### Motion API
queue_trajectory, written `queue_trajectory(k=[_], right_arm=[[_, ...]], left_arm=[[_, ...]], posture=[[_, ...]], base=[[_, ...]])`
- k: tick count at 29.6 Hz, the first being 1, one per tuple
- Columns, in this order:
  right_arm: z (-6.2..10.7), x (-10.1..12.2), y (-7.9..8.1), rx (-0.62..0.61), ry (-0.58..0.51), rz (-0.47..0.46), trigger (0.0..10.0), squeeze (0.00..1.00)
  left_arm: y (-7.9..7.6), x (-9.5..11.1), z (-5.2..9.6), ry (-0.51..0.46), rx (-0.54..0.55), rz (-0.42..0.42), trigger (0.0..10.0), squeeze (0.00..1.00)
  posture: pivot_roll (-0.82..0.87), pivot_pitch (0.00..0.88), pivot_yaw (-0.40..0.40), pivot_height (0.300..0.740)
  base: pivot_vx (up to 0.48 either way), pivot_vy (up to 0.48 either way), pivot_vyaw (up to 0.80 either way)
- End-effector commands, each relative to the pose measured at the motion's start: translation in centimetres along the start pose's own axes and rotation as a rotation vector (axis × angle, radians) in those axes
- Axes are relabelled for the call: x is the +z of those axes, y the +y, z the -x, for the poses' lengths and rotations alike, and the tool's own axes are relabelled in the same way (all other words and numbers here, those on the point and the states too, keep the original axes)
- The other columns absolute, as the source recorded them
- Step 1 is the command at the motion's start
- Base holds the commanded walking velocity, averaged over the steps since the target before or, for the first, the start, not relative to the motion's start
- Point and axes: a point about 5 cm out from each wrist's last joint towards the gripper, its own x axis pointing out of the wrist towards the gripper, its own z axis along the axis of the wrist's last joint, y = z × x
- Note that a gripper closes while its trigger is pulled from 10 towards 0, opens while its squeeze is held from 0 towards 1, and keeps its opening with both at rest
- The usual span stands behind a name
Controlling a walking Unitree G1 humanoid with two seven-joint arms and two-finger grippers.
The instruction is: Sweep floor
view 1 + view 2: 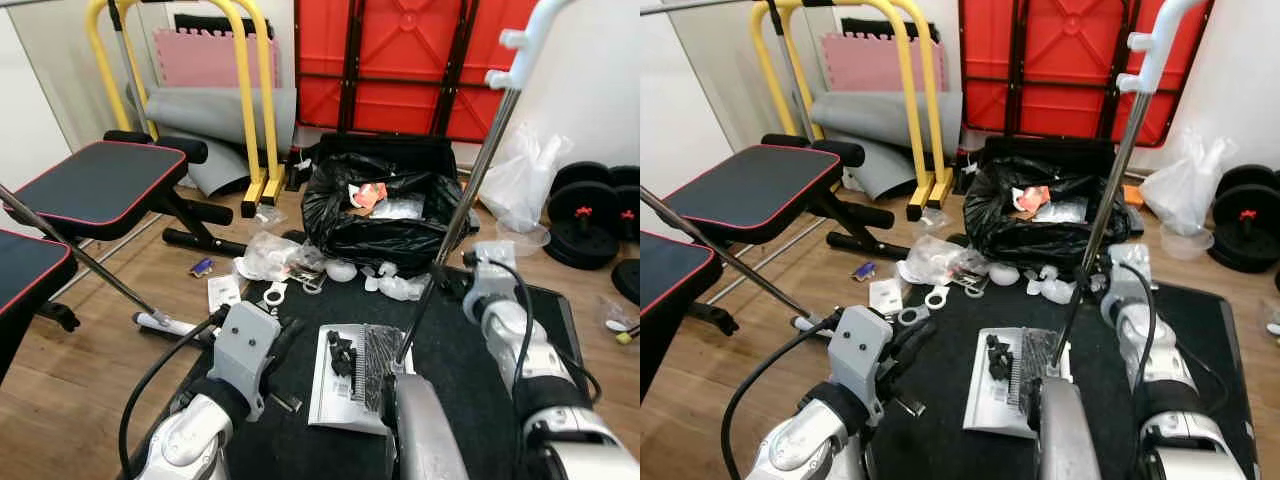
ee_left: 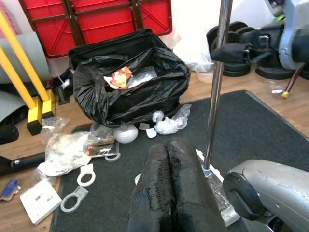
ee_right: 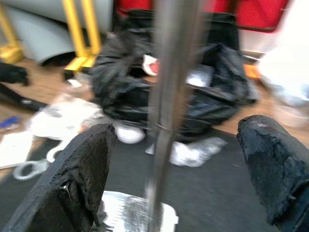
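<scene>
Much litter (image 1: 275, 258) is not yet swept beside the black bag (image 1: 385, 210), while the dustpan (image 1: 355, 375) holds some, the right gripper (image 3: 169, 166) is spread around the dustpan's handle (image 1: 470, 195) and the left gripper (image 2: 174, 186) is clenched, holding nothing.

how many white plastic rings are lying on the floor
3: one ring at the mat's edge, another ring just beside it, nearer the white card, the third partly under a clear wrapper. More may be hidden under the clear wrappers.

a home gym room; weight bench (image 1: 105, 185), weight plates (image 1: 590, 215), yellow dip bars (image 1: 250, 90), wood floor (image 1: 70, 380)
</scene>
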Motion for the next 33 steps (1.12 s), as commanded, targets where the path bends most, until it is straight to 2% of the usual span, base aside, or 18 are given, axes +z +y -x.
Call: queue_trajectory(k=[1, 6, 9, 11, 13, 22, 23, 26, 27, 33], right_arm=[[-0.2, -0.2, 0.8, 0.041, 0.002, -0.011, 10.0, 0.00], [-0.7, 0.0, 1.5, 0.045, 0.005, 0.012, 10.0, 0.00], [-1.0, 0.1, 1.7, 0.003, 0.017, 0.037, 10.0, 0.00], [-1.0, 0.1, 1.7, 0.003, 0.017, 0.037, 10.0, 0.00], [-1.2, 0.2, 1.5, -0.048, 0.020, 0.045, 10.0, 0.00], [-1.4, 0.8, 1.2, -0.064, -0.007, 0.022, 10.0, 0.00], [-1.4, 1.1, 1.2, -0.059, -0.025, 0.004, 4.1, 0.00], [-1.4, 1.1, 1.2, -0.059, -0.025, 0.004, 4.1, 0.00], [-1.5, 1.3, 1.1, -0.058, -0.038, -0.012, 0.0, 0.00], [-1.4, 1.1, 0.7, -0.071, -0.038, -0.020, 0.0, 0.00]], left_arm=[[-0.4, 0.0, 0.1, 0.010, -0.042, 0.015, 10.0, 0.00], [-0.5, 0.0, 0.3, 0.011, -0.040, 0.021, 10.0, 0.00], [-0.6, 0.1, 0.4, 0.012, -0.038, 0.026, 10.0, 0.00], [-0.6, 0.1, 0.4, 0.012, -0.038, 0.026, 10.0, 0.00], [-0.6, 0.2, 0.4, 0.012, -0.039, 0.028, 10.0, 0.00], [-0.7, 0.2, 0.4, 0.013, -0.039, 0.031, 10.0, 0.00], [-0.7, 0.2, 0.4, 0.013, -0.038, 0.032, 10.0, 0.00], [-0.7, 0.2, 0.4, 0.013, -0.038, 0.032, 10.0, 0.00], [-0.7, 0.3, 0.4, 0.013, -0.038, 0.032, 10.0, 0.00], [-0.6, 0.3, 0.3, 0.013, -0.034, 0.043, 10.0, 0.00]], posture=[[-0.02, 0.020, -0.049, 0.406], [-0.01, 0.028, -0.051, 0.406], [0.00, 0.034, -0.051, 0.406], [0.00, 0.034, -0.051, 0.406], [0.00, 0.037, -0.050, 0.406], [0.00, 0.037, -0.053, 0.406], [0.00, 0.036, -0.054, 0.406], [0.00, 0.036, -0.054, 0.406], [0.00, 0.035, -0.056, 0.406], [0.00, 0.035, -0.058, 0.406]], base=[[0.000, 0.000, 0.00], [0.000, 0.000, 0.00], [0.000, 0.000, 0.00], [0.000, 0.000, 0.00], [0.000, 0.000, 0.00], [0.000, 0.000, 0.00], [0.000, 0.000, 0.00], [0.000, 0.000, 0.00], [0.000, 0.000, 0.00], [0.000, 0.000, 0.00]])
